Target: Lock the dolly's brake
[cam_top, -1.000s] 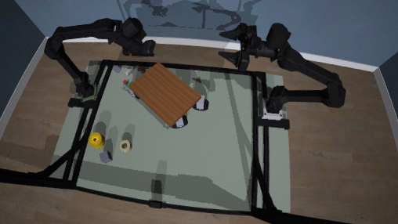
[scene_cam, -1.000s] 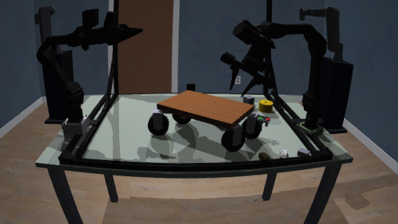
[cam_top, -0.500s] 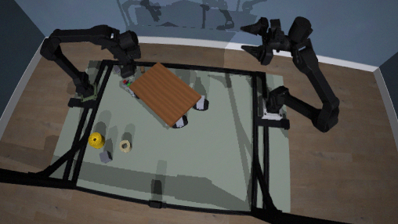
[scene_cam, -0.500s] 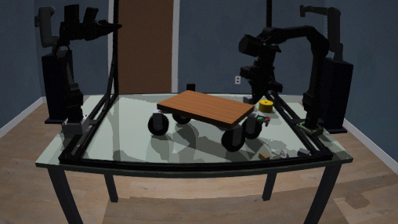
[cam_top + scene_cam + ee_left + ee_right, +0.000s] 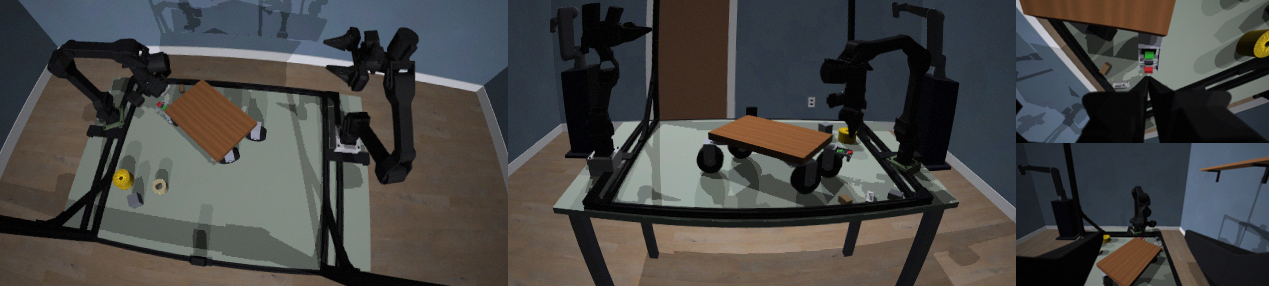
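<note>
The dolly point(image 5: 210, 119) has a brown wooden deck on black casters and stands on the glass table; it also shows in the exterior view point(image 5: 770, 137). Its brake pedal sticks out from one corner caster point(image 5: 842, 154). In the left wrist view the pedal's red end point(image 5: 1148, 69) is nearest the fingers and its green end point(image 5: 1149, 55) is nearer the deck. My left gripper point(image 5: 1147, 78) point(image 5: 853, 122) is shut and empty, pointing down a little above the red end. My right gripper point(image 5: 327, 55) is open and empty, raised high beside the table, far from the dolly.
A yellow spool point(image 5: 122, 179), a beige ring point(image 5: 157, 184) and a grey cube point(image 5: 134, 200) lie near the left rail. A small brown block point(image 5: 1106, 67) and a small white part point(image 5: 1120, 85) lie by the pedal's corner. Black frame rails point(image 5: 330, 165) border the table.
</note>
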Robot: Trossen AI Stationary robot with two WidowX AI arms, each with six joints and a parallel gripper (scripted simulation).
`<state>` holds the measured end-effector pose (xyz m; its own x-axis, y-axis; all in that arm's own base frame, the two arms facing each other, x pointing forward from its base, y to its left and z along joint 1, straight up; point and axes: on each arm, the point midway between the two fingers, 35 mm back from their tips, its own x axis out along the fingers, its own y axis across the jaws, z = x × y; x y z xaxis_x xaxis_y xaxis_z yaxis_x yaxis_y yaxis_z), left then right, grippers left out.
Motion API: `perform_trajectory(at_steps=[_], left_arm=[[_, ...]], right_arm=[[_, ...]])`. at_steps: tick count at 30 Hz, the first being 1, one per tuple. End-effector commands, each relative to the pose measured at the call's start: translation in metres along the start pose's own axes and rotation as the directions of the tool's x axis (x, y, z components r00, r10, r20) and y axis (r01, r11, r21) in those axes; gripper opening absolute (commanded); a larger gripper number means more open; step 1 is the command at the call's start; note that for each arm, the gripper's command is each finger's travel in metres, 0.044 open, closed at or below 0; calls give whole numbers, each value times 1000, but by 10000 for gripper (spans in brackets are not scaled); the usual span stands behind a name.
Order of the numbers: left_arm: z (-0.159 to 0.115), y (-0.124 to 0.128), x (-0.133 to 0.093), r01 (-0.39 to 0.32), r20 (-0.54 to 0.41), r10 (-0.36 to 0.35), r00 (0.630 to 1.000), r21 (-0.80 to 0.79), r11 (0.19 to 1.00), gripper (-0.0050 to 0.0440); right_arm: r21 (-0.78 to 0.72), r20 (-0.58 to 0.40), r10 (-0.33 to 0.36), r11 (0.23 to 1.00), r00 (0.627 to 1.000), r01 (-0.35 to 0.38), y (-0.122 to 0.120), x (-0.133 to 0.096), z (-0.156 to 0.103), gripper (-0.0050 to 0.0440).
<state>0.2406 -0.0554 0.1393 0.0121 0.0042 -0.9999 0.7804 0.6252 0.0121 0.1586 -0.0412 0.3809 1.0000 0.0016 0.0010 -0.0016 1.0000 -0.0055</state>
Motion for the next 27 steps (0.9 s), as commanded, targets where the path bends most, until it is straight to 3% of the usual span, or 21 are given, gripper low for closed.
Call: perform_trajectory(at_steps=[1, 17, 27], left_arm=[[-3, -4, 1, 12, -4, -12, 1000, 36, 999, 0], [-3, -4, 1, 12, -4, -12, 1000, 36, 999, 0], [-3, -4, 13, 12, -4, -12, 1000, 36, 999, 0]], right_arm=[[6, -1, -2, 1000, 1000, 2, 1, -1, 0, 440], [6, -1, -2, 1000, 1000, 2, 1, -1, 0, 440], [6, -1, -2, 1000, 1000, 2, 1, -1, 0, 440]])
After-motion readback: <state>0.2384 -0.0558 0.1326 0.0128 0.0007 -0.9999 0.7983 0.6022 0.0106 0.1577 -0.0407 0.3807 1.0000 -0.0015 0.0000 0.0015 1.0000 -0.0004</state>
